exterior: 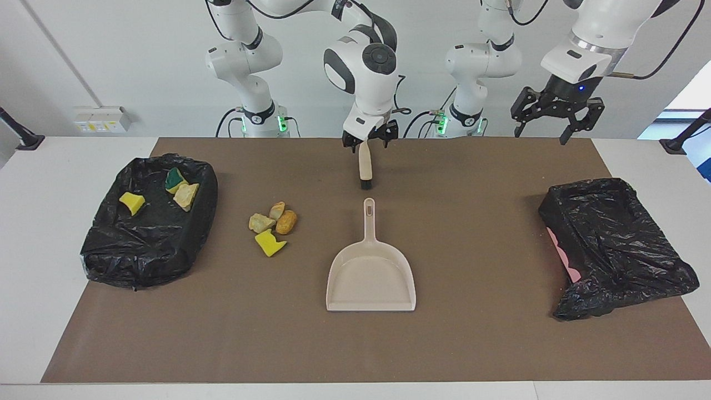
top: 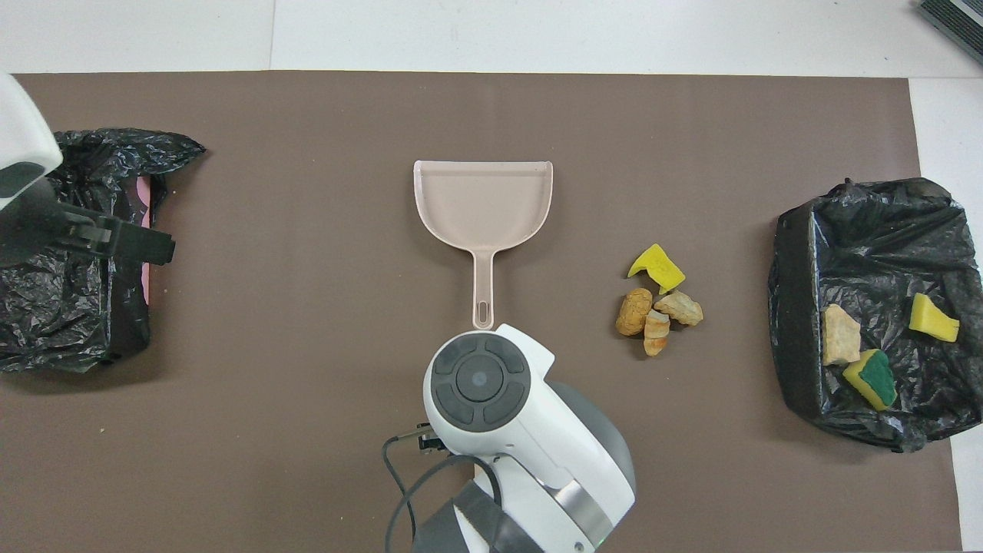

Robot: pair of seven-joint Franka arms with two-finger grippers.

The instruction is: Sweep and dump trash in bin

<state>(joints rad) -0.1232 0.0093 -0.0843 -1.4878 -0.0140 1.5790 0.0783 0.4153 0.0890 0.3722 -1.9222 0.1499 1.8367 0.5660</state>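
1. I see the dustpan (exterior: 371,275) lying mid-mat, handle at 12 o'clock toward the robots; open mat rings it.
2. At its 9 o'clock the loose trash (exterior: 271,225) blocks a low pass, with a lined bin (exterior: 149,222) past it.
3. At 3 o'clock the mat is open up to the other bagged bin (exterior: 611,244).
4. The brush (exterior: 365,165) lies at 12 o'clock under my right hand (exterior: 369,139).
5. My left hand (exterior: 550,114) hangs high, fingers spread, above the tabletop at 3 o'clock.

Bright even light from above, soft faint shadows, glossy glints on black bags (exterior: 150,222), sharp focus
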